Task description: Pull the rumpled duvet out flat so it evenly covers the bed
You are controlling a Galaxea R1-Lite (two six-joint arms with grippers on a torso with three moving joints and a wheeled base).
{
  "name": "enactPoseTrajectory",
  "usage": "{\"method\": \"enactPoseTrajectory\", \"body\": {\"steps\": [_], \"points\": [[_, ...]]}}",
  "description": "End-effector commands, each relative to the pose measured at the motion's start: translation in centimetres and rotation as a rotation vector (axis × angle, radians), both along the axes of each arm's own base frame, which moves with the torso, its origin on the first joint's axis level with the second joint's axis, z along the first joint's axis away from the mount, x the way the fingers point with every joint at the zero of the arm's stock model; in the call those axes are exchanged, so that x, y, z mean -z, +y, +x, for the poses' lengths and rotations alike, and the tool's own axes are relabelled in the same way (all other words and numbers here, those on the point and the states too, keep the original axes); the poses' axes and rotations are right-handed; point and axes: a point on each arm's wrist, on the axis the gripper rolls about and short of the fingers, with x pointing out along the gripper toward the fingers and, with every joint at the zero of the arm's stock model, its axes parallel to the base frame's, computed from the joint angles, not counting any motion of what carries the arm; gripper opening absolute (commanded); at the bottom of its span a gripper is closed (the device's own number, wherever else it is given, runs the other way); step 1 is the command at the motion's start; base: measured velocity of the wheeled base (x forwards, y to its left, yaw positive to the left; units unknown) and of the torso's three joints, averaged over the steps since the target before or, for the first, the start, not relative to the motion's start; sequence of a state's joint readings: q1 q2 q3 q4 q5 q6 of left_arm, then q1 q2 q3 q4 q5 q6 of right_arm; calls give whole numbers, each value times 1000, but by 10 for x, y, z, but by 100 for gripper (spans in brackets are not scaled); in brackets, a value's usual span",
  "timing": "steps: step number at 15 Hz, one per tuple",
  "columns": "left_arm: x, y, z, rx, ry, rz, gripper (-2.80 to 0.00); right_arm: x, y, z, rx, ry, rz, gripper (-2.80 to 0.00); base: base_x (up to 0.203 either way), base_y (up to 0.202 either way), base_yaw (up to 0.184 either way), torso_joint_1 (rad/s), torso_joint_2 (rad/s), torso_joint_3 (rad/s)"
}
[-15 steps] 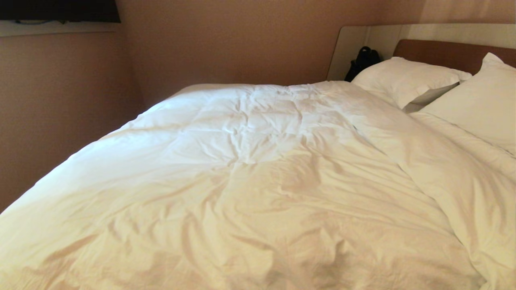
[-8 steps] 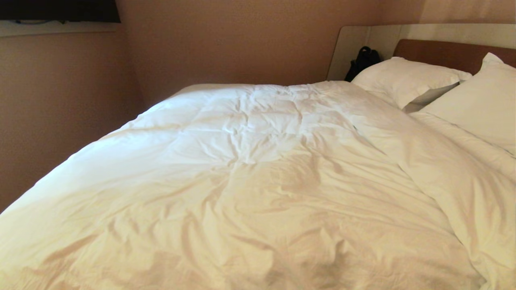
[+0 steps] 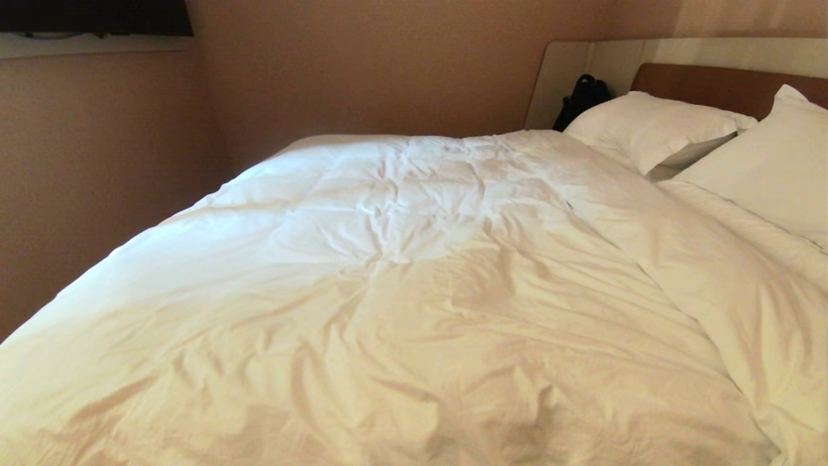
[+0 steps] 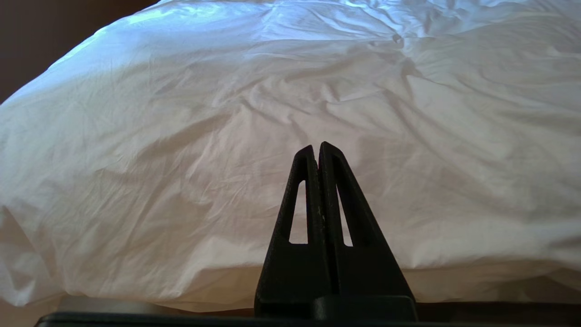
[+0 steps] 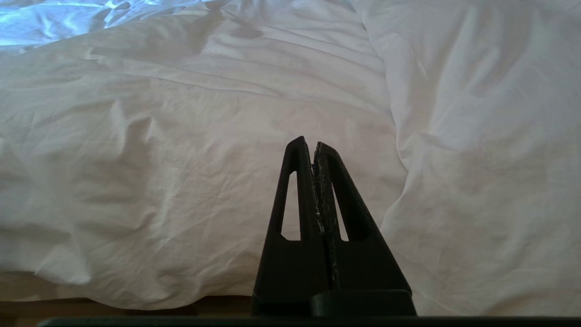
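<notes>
The white, wrinkled duvet lies spread over most of the bed, whose brown headboard shows at the far right. A thick fold of the duvet runs along the pillow side. Neither arm appears in the head view. My left gripper is shut with nothing in it, just short of the duvet's near edge. My right gripper is likewise shut and empty in front of the duvet, beside the raised fold.
Two white pillows lie against the headboard. A black bag sits behind the far pillow. Tan walls close in on the bed's left and far sides. A dark strip of bed base shows under the duvet's hanging edge.
</notes>
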State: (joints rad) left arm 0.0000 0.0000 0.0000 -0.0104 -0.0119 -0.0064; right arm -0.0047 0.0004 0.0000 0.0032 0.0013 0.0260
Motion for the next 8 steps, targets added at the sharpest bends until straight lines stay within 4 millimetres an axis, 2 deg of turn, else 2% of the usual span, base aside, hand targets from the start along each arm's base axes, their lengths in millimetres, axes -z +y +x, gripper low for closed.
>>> {"method": "enactPoseTrajectory", "body": {"steps": [1,8], "points": [[0,0,0,0,1,0,-280,0,0,0,0,-1,0,-280,0,0,0,0,0,0],[0,0,0,-1,1,-4,-280,0,0,0,0,-1,0,-280,0,0,0,0,0,0]]}}
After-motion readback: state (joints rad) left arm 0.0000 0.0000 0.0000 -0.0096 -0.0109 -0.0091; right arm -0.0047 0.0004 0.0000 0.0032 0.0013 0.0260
